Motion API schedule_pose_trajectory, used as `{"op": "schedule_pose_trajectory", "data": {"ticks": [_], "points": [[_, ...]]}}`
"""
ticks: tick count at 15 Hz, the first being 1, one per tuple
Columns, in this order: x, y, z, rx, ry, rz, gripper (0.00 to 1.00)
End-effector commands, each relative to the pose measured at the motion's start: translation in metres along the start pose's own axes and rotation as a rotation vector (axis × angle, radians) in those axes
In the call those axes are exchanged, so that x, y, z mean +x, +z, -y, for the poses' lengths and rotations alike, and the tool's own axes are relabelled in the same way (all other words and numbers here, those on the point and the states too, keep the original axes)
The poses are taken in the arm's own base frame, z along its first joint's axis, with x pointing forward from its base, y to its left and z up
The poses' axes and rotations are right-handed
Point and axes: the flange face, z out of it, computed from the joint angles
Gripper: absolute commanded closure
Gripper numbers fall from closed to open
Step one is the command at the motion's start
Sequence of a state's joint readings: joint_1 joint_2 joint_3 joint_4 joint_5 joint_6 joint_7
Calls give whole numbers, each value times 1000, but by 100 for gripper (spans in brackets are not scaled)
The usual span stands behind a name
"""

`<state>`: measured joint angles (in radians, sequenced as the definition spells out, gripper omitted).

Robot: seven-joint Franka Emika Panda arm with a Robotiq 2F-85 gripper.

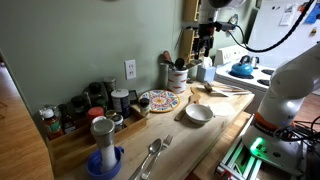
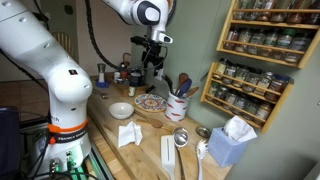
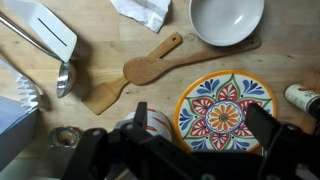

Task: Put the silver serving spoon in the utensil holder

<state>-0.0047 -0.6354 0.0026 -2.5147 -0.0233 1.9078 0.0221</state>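
Fingers (image 3: 268, 135) spread wide, the gripper (image 3: 198, 125) hung above the wooden counter (image 3: 290, 55) with nothing pinched between them and nothing touching them! In both exterior views it hovered high (image 1: 205, 45) (image 2: 152, 62), up over the patterned plate (image 2: 152, 102) and near the utensil holder (image 2: 178, 104). That pale crock stood upright by the wall (image 1: 177, 76), with wooden spoons (image 2: 184, 82) fanning out of its top. And the silver serving spoon (image 3: 62, 78)? It lay flat on the counter, well apart from the holder, its bowl just beside a flat spatula (image 3: 45, 25), down at the near end of the counter in the second exterior view (image 2: 181, 138) (image 1: 152, 156). Between spoon and plate in the wrist view lay a wooden spatula (image 3: 140, 70). A white bowl (image 3: 227, 20) sat upright past the plate, its inside bare white, and a crumpled napkin (image 3: 145, 12) lay near it.
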Motion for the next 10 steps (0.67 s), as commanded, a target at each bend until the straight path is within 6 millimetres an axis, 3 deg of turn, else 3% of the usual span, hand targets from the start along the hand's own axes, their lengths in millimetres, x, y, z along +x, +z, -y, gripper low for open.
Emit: {"op": "schedule_pose_trajectory", "data": {"ticks": [1, 5, 10], "points": [[-2, 8, -18, -26, 65, 7, 0], [-14, 27, -53, -27, 123, 21, 0], [-22, 66, -97, -99, 244, 13, 0]]}}
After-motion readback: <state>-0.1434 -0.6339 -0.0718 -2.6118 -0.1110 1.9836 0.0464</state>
